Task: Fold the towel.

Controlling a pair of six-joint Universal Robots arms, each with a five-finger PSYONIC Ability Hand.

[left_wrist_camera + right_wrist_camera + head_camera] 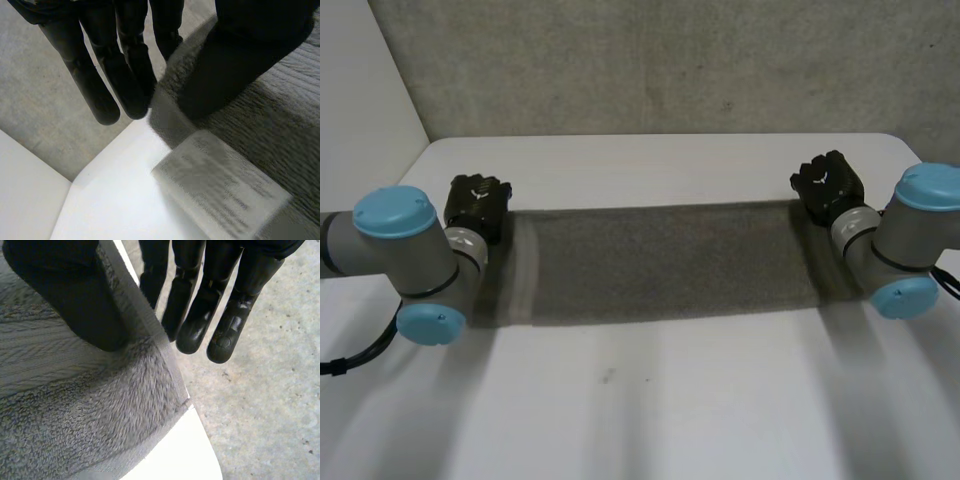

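Grey terry towel (670,262) | white sewn label (220,185) at one end, print unreadable | stretched over white bench (650,400) between hands | left hand (477,205) pinches one short edge, right hand (830,183) pinches the other

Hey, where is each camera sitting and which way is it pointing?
Head view: behind and between the arms, looking down on table, towel, left hand and right hand.
Left wrist view: on that wrist, along its fingers pinching the towel's edge.
Right wrist view: likewise, its fingers at the opposite end.
Shared: the towel.
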